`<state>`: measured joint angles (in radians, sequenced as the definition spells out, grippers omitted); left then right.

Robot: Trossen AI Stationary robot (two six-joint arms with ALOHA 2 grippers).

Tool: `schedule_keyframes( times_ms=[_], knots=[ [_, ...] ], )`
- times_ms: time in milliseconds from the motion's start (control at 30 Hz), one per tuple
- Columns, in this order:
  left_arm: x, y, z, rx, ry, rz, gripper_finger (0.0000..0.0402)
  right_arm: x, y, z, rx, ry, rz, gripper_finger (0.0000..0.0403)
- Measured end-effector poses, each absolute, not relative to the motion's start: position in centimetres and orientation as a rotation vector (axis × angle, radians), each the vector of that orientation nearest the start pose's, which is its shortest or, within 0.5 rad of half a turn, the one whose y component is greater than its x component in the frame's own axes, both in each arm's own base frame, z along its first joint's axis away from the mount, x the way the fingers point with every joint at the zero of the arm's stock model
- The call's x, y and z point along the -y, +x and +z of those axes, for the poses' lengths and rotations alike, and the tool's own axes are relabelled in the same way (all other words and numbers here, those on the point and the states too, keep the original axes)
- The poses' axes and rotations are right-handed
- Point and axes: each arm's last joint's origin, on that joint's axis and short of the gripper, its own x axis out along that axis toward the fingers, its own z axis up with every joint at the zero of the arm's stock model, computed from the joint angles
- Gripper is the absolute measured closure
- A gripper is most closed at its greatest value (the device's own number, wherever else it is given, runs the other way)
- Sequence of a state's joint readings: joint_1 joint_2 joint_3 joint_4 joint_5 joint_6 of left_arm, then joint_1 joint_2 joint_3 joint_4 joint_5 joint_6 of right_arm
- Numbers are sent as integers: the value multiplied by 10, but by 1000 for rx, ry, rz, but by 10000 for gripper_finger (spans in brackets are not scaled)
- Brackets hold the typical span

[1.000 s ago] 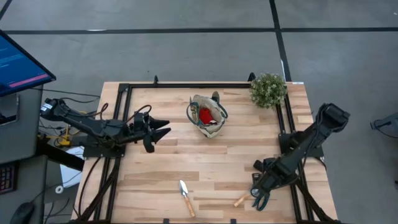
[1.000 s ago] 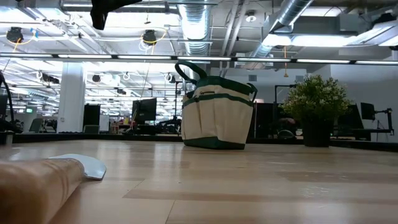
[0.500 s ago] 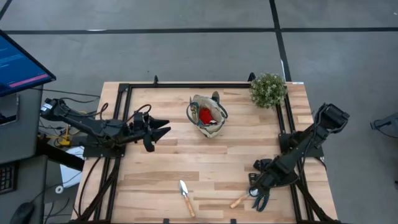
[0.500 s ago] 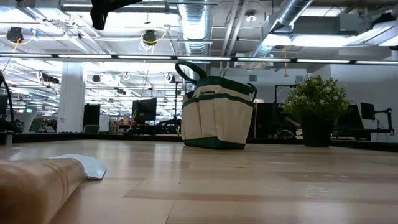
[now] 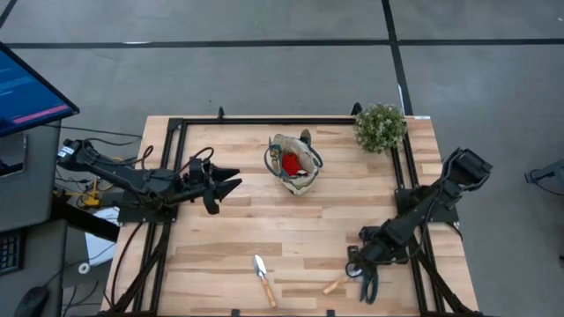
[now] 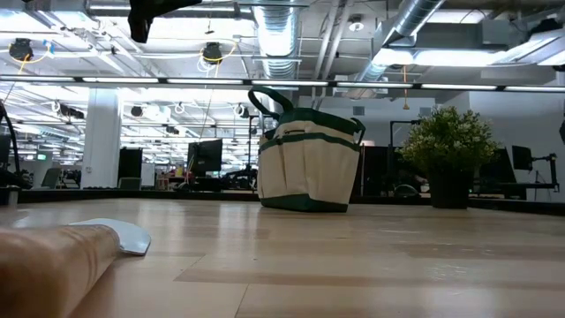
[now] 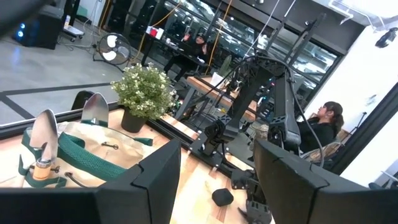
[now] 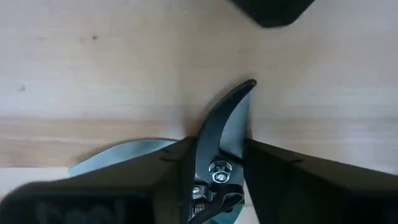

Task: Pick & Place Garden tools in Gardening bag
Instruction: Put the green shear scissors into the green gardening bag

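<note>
**Shears half out of sight**

The right wrist view cuts the pruning shears [image 8: 219, 149] off at the pivot, handles hidden. In the low view a blurred wooden handle [image 6: 53, 269] runs off the edge. The gardening bag [image 5: 293, 165] hides its tools' lower parts.

Your bag [image 5: 294, 165] stands upright mid-table, far side, red glove [image 5: 290, 163] inside. Trowel [image 5: 262, 279] lies flat near front edge. Second wooden-handled tool [image 5: 338, 283] beside dark shears [image 5: 366, 280], front right.
</note>
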<state>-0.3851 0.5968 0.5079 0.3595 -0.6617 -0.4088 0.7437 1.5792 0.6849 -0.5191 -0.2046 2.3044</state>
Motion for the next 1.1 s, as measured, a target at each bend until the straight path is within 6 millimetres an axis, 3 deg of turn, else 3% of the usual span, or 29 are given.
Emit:
schedule_keyframes(
  times_ms=[200,433,833,967,1100],
  knots=[
    [35,135,314,285,-510,228,199,-160,173,121,-1412,1372,-1076,311],
    [34,135,314,288,-501,242,199,-140,171,135,-1271,1324,-1101,311],
    [33,135,314,291,-501,246,199,-105,181,169,-1016,1311,-954,402],
    [33,135,314,293,-503,245,199,-104,180,176,-1080,1327,-879,382],
    [33,135,315,292,-502,231,199,-122,171,186,-1356,1298,-771,352]
  ],
)
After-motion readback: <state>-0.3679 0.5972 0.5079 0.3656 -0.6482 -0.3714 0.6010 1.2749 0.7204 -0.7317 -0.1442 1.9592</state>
